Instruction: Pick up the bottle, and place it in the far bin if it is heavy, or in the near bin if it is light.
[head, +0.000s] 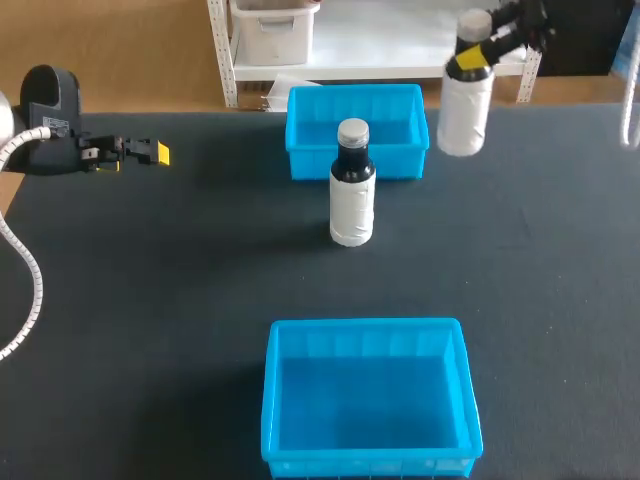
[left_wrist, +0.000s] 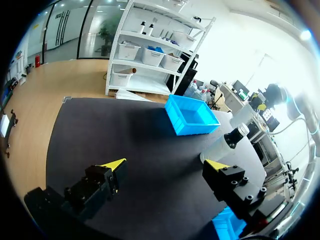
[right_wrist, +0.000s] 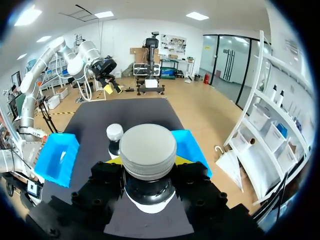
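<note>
Near bin sits at table's near edge, centre, nothing in it. Mid-table a standing bottle, white body w/ dark neck and grey cap, upright, just in front of far bin, not held by anything. L gripper is off at the left edge, fingers wide apart, nothing btwn them, well apart from both bins. Far bin is at the far edge, centre, also looks to have nothing in it. R gripper is clamped on the neck of the held bottle, which hangs upright in the air just beside far bin's right wall, off the table. R wrist view: grey cap sits btwn the yellow tips, standing bottle and far bin below it. Step, my read: pick-up done, placing not yet. Since it hangs by the far bin, prob. judged heavy, but weight can't be told from the pics. Next move needs a short shift over far bin's opening, lower inside the walls, then let go. If light, a long carry to the near bin, passing beside the standing bottle w/o knocking it. Table is a dark matte mat, flat. Bins stand well apart, so there's room to move.
</note>
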